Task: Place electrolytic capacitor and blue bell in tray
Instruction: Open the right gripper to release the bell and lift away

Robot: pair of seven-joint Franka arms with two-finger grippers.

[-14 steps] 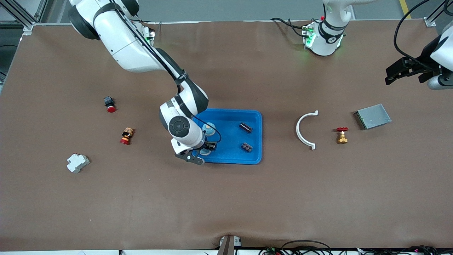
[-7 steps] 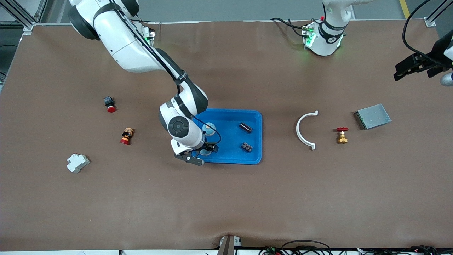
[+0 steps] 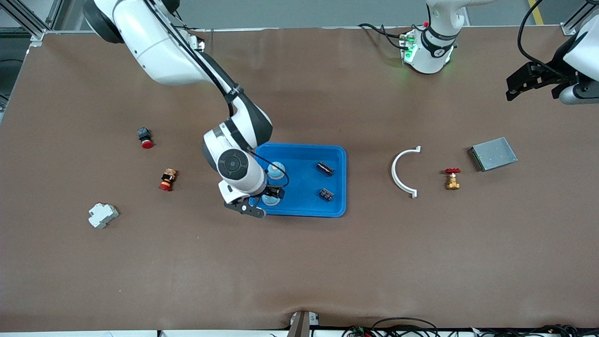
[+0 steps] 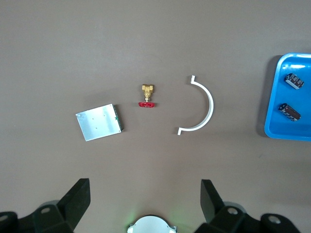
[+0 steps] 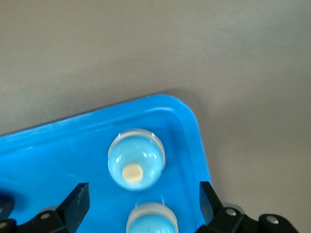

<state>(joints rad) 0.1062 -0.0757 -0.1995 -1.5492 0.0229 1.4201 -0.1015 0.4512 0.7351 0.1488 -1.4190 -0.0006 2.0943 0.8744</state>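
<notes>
While the right claw (image 3: 263, 200) hung low over the tray (image 3: 337, 154), its fingers stood wide apart, gripping nothing. Seen from the front, it was at the tray's eight o'clock corner. One bell (image 3: 270, 200) sat free between them, a glossy blue dome with a clear rim. A second bell (image 3: 277, 170), with a pale button on top, stood just at its twelve o'clock. Two dark ribbed capacitors (image 3: 325, 168) lay in the smooth blue plastic tray toward three o'clock. On the brown worktop (image 3: 299, 262) at three o'clock lay a white half-ring (image 3: 401, 172), a brass valve (image 3: 452, 179) with a red handle and a grey metal box (image 3: 493, 153). The left claw (image 3: 529, 84) waited above, fingers apart.
</notes>
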